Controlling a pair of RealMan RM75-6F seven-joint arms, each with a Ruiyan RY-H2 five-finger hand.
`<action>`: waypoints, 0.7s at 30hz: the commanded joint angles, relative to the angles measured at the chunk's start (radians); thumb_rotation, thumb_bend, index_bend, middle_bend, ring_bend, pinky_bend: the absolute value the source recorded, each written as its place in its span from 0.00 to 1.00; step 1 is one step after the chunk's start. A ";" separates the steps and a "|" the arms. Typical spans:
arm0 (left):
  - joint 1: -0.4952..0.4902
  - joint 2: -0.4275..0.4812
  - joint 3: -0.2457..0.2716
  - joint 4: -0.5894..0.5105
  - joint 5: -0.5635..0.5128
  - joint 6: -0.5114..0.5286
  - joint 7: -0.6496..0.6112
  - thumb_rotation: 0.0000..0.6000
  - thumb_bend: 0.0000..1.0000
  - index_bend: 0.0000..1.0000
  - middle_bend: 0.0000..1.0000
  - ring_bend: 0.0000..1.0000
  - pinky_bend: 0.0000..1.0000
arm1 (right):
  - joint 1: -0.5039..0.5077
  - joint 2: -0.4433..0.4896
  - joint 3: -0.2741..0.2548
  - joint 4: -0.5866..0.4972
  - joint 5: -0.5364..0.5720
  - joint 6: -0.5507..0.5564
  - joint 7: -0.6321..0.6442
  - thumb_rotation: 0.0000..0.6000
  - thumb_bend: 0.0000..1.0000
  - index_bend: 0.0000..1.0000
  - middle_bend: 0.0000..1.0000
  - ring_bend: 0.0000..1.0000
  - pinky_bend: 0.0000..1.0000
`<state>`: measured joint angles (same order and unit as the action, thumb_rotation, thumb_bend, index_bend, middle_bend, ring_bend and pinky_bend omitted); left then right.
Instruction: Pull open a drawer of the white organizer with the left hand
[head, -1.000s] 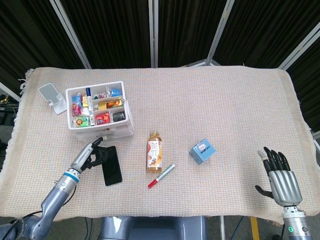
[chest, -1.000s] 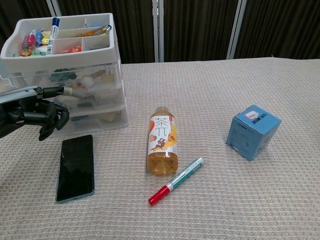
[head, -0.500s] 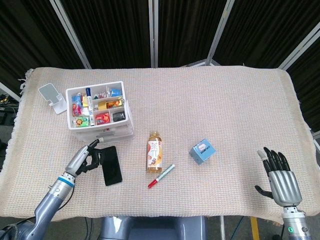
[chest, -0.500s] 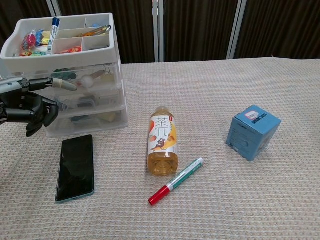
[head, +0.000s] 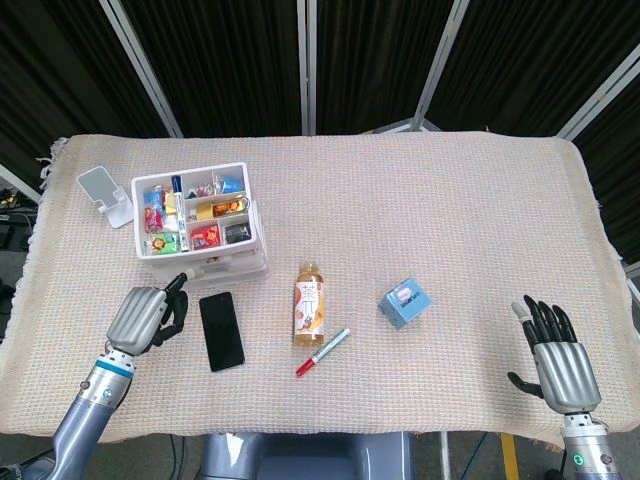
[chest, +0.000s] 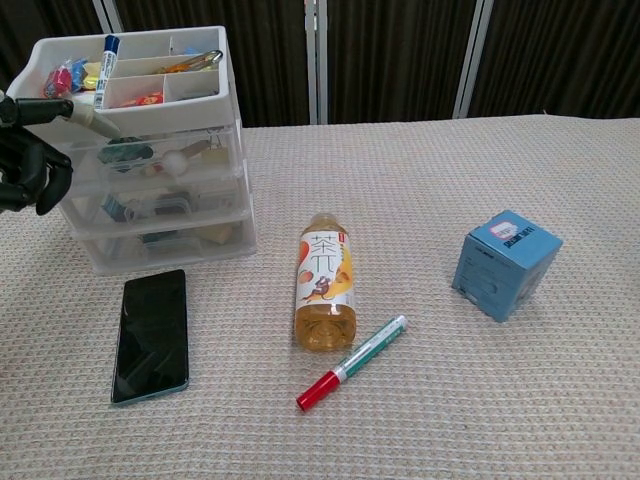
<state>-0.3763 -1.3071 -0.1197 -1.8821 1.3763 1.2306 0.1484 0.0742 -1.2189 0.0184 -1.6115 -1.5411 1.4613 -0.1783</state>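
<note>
Since the earlier frames, the left hand (head: 143, 316) has drawn leftward and away from the organizer front: a second ago it sat over the top of the phone with one finger reaching toward the drawers, and now it is left of the phone, clear of the drawer faces. Nothing else has shifted.

Left of frame, head view: the left hand is raised above the cloth, most fingers curled in with one finger extended toward the organizer's lower corner. It holds nothing. In the chest view it shows only at the upper left edge, dark fingers bunched, one pale fingertip pointing at the top tray.

Upper left: the white organizer (head: 256, 240) stands on the cloth-covered table (head: 470, 200), top tray full of small items, with a small white stand (head: 104, 191) just beside it further left. In the chest view its drawers (chest: 165, 200) all appear flush with the frame; none is pulled out.

Just below the organizer lies a black phone (head: 221, 330). Centre: a tea bottle (head: 309, 304) on its side, with a red-capped marker (head: 322, 351) near its base. Right of centre: a blue box (head: 405, 303).

Lower right: the right hand (head: 557, 359) is idle, palm down, fingers spread, holding nothing, well apart from everything.

Assessment: the task is not begun in effect. No drawer handle is gripped; approach, grip and pull all remain.
</note>
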 joint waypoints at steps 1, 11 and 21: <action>-0.004 0.021 -0.028 -0.058 -0.066 0.034 0.122 1.00 0.93 0.20 0.71 0.77 0.74 | 0.000 -0.002 -0.002 0.002 0.000 -0.003 -0.002 1.00 0.00 0.09 0.00 0.00 0.00; -0.040 0.025 -0.066 -0.108 -0.272 0.043 0.356 1.00 0.93 0.20 0.72 0.77 0.74 | 0.001 -0.004 -0.003 0.002 0.000 -0.005 -0.006 1.00 0.00 0.09 0.00 0.00 0.00; -0.070 0.015 -0.069 -0.101 -0.390 0.017 0.382 1.00 0.93 0.21 0.72 0.77 0.74 | 0.001 -0.004 -0.003 0.004 0.000 -0.006 -0.003 1.00 0.00 0.09 0.00 0.00 0.00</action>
<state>-0.4449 -1.2904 -0.1897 -1.9844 0.9883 1.2488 0.5297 0.0756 -1.2233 0.0153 -1.6078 -1.5412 1.4554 -0.1816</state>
